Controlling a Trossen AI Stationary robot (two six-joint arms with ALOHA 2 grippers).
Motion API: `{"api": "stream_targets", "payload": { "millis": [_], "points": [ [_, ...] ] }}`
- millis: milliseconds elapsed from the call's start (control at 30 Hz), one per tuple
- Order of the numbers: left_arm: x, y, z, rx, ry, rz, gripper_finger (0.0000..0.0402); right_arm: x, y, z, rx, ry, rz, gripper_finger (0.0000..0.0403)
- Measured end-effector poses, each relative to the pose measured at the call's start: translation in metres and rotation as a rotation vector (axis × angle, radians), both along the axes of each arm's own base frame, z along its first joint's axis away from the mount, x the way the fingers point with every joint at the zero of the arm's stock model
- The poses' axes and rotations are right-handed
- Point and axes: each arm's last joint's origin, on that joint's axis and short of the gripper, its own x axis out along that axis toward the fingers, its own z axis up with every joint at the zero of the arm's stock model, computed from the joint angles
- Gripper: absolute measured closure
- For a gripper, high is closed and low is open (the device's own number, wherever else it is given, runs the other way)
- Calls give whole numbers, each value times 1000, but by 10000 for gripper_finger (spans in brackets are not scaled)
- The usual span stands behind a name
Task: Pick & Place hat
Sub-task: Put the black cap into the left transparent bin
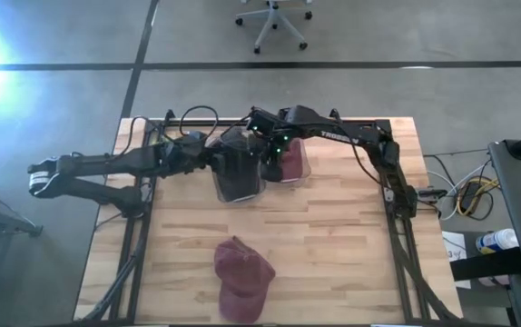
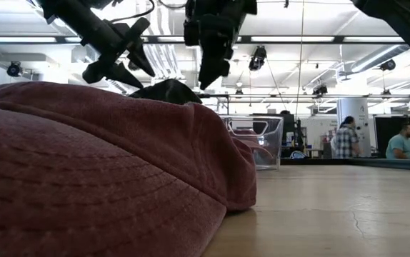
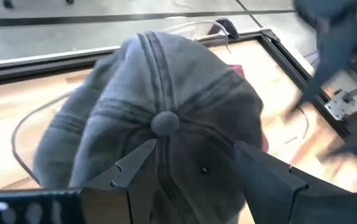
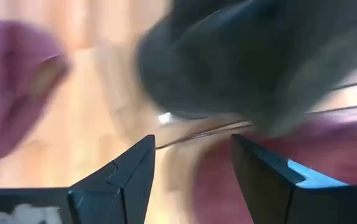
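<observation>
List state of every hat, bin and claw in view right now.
Grey hat: crown up, sitting in a clear bin, not gripped.
Clear bin: upright, holds the grey hat.
Second clear bin: upright, holds a maroon hat.
Maroon hat on table: loose at the near edge, untouched.
Left claw: open, just over the grey hat.
Right claw: open, above the bins, empty.

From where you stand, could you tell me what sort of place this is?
Probably a robotics lab or open workshop: a wooden table on a bare concrete floor, an office chair, rows of ceiling lights, and people standing in the background.
</observation>
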Motion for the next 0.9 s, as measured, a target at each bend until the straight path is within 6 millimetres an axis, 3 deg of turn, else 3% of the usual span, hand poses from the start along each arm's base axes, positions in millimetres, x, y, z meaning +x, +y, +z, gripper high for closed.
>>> {"api": "stream_targets", "payload": {
  "millis": [167,400,533,700,900],
  "points": [
    [-5,-6,14,2,-67,-30,196,5,-7,14,-100,-120,-79,200],
    [-29,-11,32,34,16,-1,196,27,-24,-4,-76,-254,-125,200],
    [-41,-13,26,-7,95,21,196,33,-38,-11,-75,-295,-184,200],
    [-44,-13,12,-1,171,66,196,40,-40,-26,-25,-292,-161,200],
    [-35,-11,0,-9,174,60,196,46,-38,-65,127,-186,-151,200]
  ]
}}
